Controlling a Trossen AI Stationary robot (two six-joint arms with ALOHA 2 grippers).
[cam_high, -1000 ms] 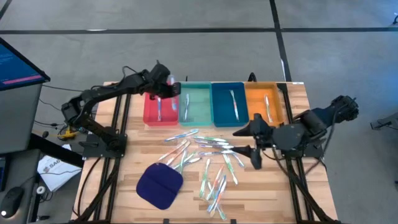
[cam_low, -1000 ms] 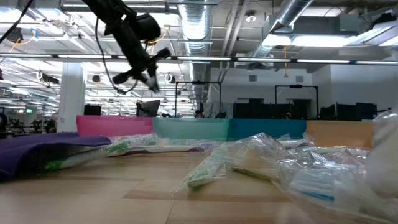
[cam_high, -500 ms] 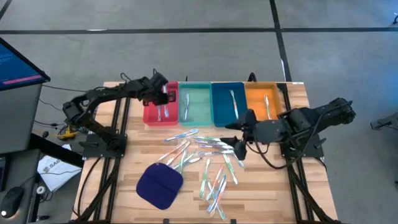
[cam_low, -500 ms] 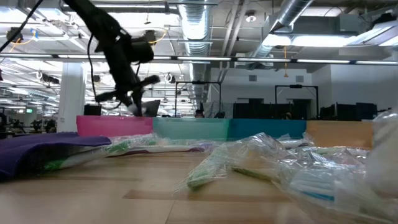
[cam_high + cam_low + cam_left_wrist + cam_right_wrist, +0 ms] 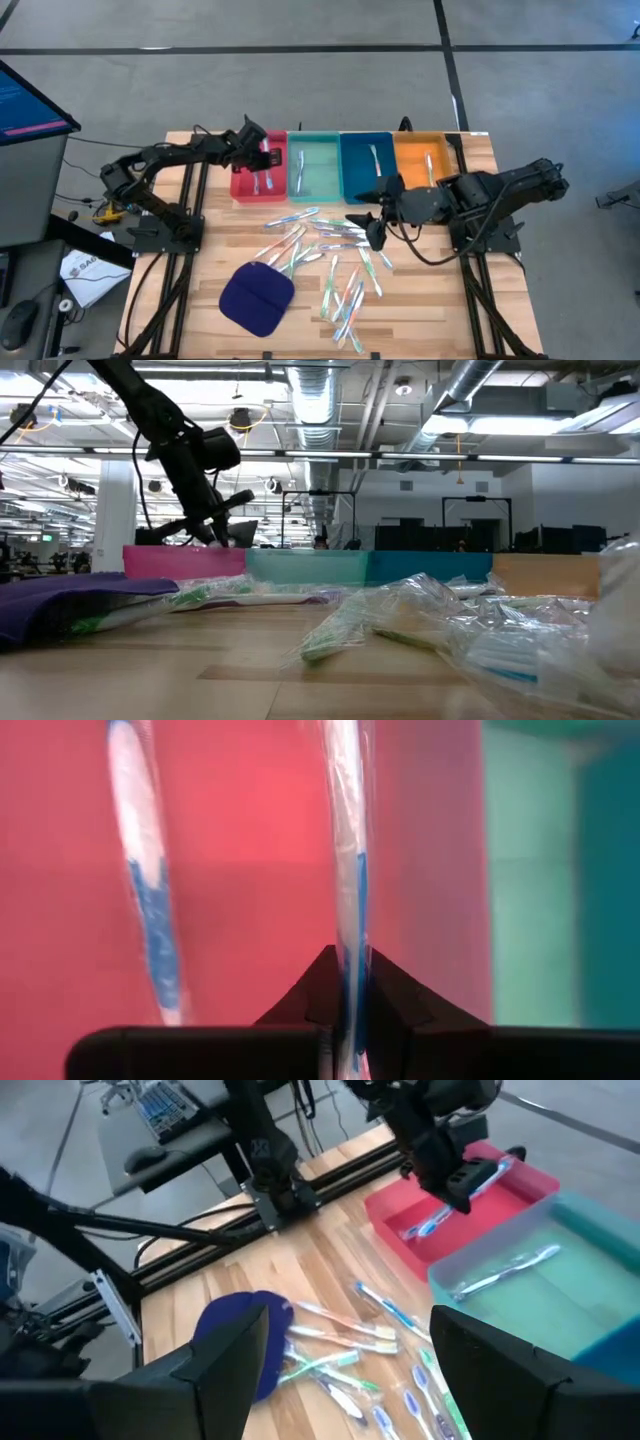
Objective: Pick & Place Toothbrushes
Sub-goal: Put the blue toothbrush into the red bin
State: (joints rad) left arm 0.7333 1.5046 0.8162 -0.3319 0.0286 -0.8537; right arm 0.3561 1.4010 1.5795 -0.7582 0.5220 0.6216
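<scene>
My left gripper (image 5: 262, 160) is low over the red tray (image 5: 240, 180) and shut on a wrapped toothbrush (image 5: 345, 870) with blue accents. A second toothbrush (image 5: 140, 870) lies flat on the red tray's floor beside it. Several more toothbrushes (image 5: 330, 250) lie scattered on the wooden table in front of the trays. My right gripper (image 5: 372, 212) hangs open above the far right part of that scatter, touching nothing. One toothbrush (image 5: 505, 1270) lies in the teal tray (image 5: 313, 165). My left gripper pinches the toothbrush near its middle (image 5: 347, 935) between its two fingertips. The fingers slant down from the table's left, and the brush runs crosswise to them, sticking out on both sides, over the red tray's floor. I cannot tell whether either end (image 5: 505, 1162) touches the tray.
Red, teal, blue (image 5: 367, 165) and orange (image 5: 428, 165) trays stand side by side along the far edge. A dark blue cloth pad (image 5: 257, 298) lies near the front left. Bare wood shows at the table's front right.
My left gripper has sunk toward the red tray with the toothbrush still shut in it, and shifted a little toward the table's left. My right gripper has moved toward the table's left, over the scattered toothbrushes, staying open.
</scene>
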